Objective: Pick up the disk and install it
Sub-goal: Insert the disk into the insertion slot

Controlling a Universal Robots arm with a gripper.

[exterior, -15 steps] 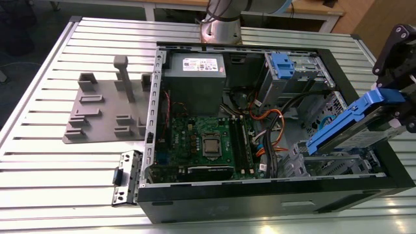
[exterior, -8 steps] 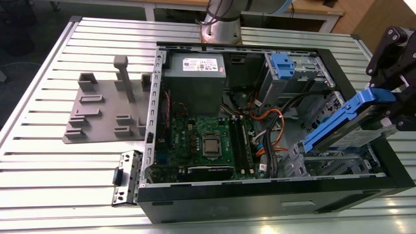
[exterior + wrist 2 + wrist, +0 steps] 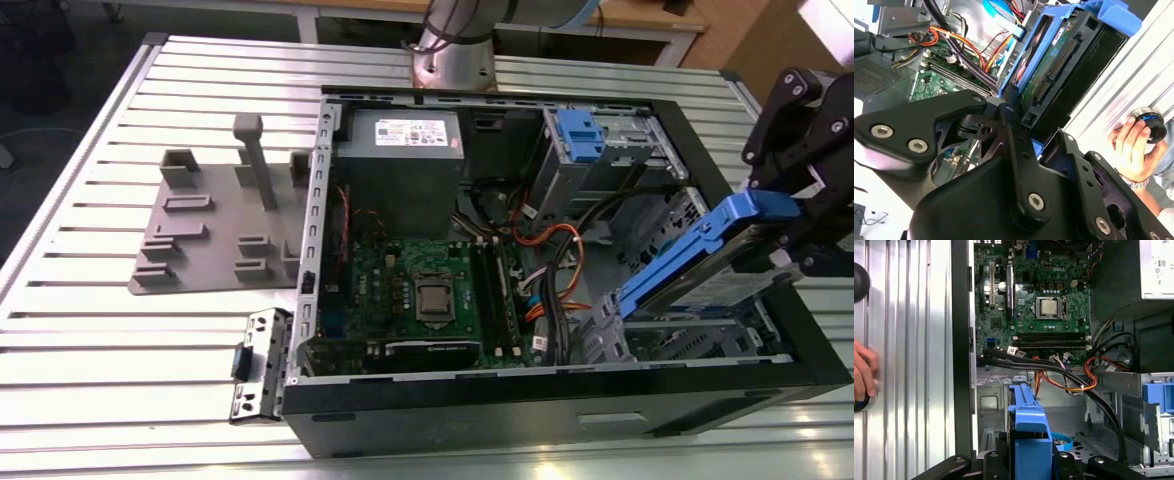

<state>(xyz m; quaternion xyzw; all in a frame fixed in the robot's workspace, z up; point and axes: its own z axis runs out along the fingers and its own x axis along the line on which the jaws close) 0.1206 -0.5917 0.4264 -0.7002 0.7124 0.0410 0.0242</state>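
The tool is clenched on the disk, holding it tilted over the drive bay at the exterior view's right of the open computer case, seemingly angled to line its lower end up with that slot

slatted table | open computer case | motherboard, power supply inside

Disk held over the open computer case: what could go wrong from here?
The disk hangs tilted in the tool, so a corner may catch the drive cage. The cable bundle lies close by and could snag. A person's hand is on the table near the case.
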